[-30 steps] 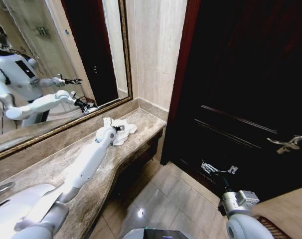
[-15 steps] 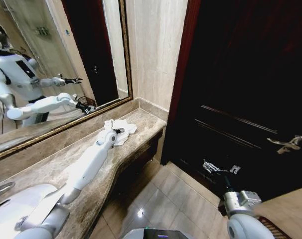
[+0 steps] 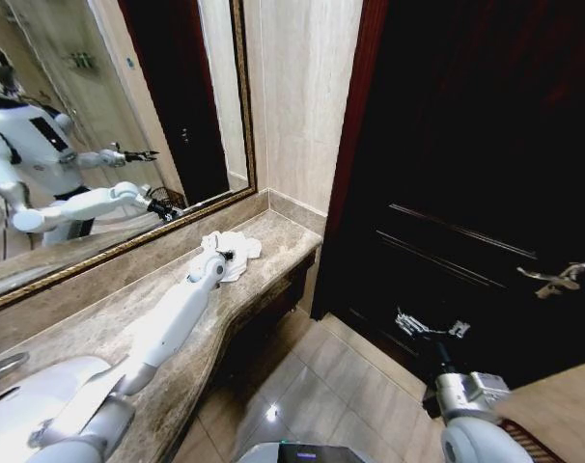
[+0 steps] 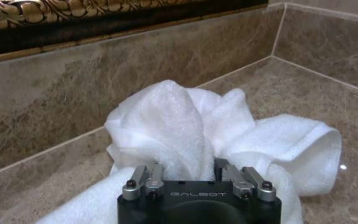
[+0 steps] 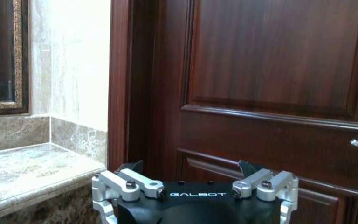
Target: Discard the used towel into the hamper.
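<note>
A crumpled white towel (image 3: 236,249) lies at the far end of the marble counter (image 3: 283,239), close to the wall corner. My left arm reaches along the counter, and my left gripper (image 3: 225,255) is pushed into the towel. In the left wrist view the towel (image 4: 166,121) rises in a fold between the jaws of my left gripper (image 4: 188,169), which is closing on that fold with its fingertips buried in cloth. My right gripper (image 3: 430,328) hangs open over the floor in front of the dark door, also seen in its own wrist view (image 5: 190,168). The hamper shows in the mirror.
A gold-framed mirror (image 3: 109,125) runs along the wall behind the counter. A white sink (image 3: 22,395) sits at the counter's near end. The dark wooden door (image 3: 466,174) with a metal handle (image 3: 555,280) stands to the right, with tiled floor (image 3: 312,386) below.
My left gripper has moved down onto the towel and begun to close. My right gripper has drifted a little to the right.
</note>
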Robot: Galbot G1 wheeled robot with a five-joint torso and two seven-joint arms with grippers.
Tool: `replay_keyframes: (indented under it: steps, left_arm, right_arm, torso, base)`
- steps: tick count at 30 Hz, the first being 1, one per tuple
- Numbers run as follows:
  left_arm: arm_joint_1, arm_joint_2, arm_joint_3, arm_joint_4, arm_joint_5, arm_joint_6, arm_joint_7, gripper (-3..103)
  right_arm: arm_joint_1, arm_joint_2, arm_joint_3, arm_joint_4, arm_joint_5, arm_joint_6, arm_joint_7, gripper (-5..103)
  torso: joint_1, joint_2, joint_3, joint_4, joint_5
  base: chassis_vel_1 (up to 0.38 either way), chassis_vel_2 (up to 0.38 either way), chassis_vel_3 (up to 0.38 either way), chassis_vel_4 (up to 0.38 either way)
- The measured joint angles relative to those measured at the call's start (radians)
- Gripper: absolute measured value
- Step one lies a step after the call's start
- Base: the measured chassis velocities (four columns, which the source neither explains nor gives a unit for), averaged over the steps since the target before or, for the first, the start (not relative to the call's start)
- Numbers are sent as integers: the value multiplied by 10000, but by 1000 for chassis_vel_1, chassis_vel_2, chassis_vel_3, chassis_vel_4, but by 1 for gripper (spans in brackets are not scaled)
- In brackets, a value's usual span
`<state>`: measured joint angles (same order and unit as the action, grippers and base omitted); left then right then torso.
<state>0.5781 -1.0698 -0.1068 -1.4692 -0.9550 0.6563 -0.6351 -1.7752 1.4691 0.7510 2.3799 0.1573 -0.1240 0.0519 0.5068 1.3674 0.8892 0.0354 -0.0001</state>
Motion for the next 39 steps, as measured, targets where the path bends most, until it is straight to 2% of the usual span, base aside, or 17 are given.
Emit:
replay_keyframes:
  steps: [7, 9, 13, 15, 18, 19, 21, 22, 25, 26, 29, 30, 34, 35, 37, 38, 39]
  left_arm:
    - [41, 112, -36, -94, -61, -189, -14, 22]
    - [55, 128, -54, -132, -89, -255, -12, 22]
    - [156, 211, -140, -382, -120, -517, 41, 12]
    - [261, 306, -206, -615, -38, -722, 150, 10]
    - [867, 786, -652, -1644, 905, -1494, 974, 9]
    - [867, 786, -652, -1644, 905, -1494, 974, 9]
    - [1580, 1201, -1269, -2703, 1367, -1896, 1327, 9]
    - [1580, 1201, -1269, -2703, 1367, -1896, 1327, 9]
    - [3156, 1855, -2725, -4711, 1473, -1998, 1715, 9]
    - [3156, 1855, -2725, -4711, 1473, -1998, 1715, 9]
    - [4550, 2305, -3847, -6177, 1485, -2001, 1759, 9]
    - [4550, 2305, -3847, -6177, 1485, -2001, 1759, 9]
    - [5994, 2336, -5201, -7992, 1293, -1845, 1448, 9]
    - [5994, 2336, -5201, -7992, 1293, -1845, 1448, 9]
    - [6844, 2035, -5904, -8935, 1397, -1639, 1473, 9]
    - [6844, 2035, -5904, -8935, 1397, -1639, 1473, 9]
    - [7397, 1783, -6237, -9305, 1634, -1638, 1687, 9]
  right_arm:
    - [91, -33, -35, -1, 29, -10, 43, 100]
    - [114, -35, -46, -3, 36, -18, 45, 100]
    - [143, -71, -46, -5, 71, -34, 71, 100]
    - [158, -98, -38, 8, 112, -44, 97, 100]
    - [221, -158, -6, 115, 203, -82, 184, 100]
    - [221, -158, -6, 115, 203, -82, 184, 100]
    - [274, -203, -1, 203, 294, -148, 242, 100]
    - [274, -203, -1, 203, 294, -148, 242, 100]
    - [438, -332, -11, 337, 553, -408, 279, 100]
    - [438, -332, -11, 337, 553, -408, 279, 100]
    - [517, -386, -37, 399, 712, -544, 264, 100]
    - [517, -386, -37, 399, 712, -544, 264, 100]
    - [538, -400, -65, 506, 869, -621, 167, 100]
    - [538, -400, -65, 506, 869, -621, 167, 100]
    - [541, -447, -30, 654, 1070, -756, 142, 100]
    - [541, -447, -30, 654, 1070, -756, 142, 100]
    - [534, -494, 23, 753, 1176, -859, 127, 100]
  torso:
    - [0, 0, 1, 1, 0]
    - [0, 0, 1, 1, -1]
    - [1, -1, 2, 1, -2]
    - [1, -1, 2, 0, -2]
    - [1, -1, 1, -1, -2]
    - [1, -1, 1, -1, -2]
    - [2, -1, 1, -1, -3]
    - [2, -1, 1, -1, -3]
    - [0, -1, -1, 3, -2]
    - [0, -1, -1, 3, -2]
    - [0, 0, -1, 4, -2]
    - [0, 0, -1, 4, -2]
    - [0, 0, -1, 0, 4]
    - [0, 0, -1, 0, 4]
    - [0, 0, -2, -3, 3]
    - [0, 0, -2, -3, 3]
    - [0, 0, -1, -1, 0]
  base:
    - [0, 0, 0, 0]
    - [0, 0, 0, 0]
    - [0, 0, 0, 0]
    - [0, 0, 0, 0]
    - [0, 0, 0, 0]
    - [0, 0, 0, 0]
    - [0, 0, 0, 0]
    - [0, 0, 0, 0]
    - [0, 0, 0, 0]
    - [0, 0, 0, 0]
    - [0, 0, 0, 0]
    - [0, 0, 0, 0]
    - [0, 0, 0, 0]
    - [0, 0, 0, 0]
    - [0, 0, 0, 0]
    - [0, 0, 0, 0]
    - [0, 0, 0, 0]
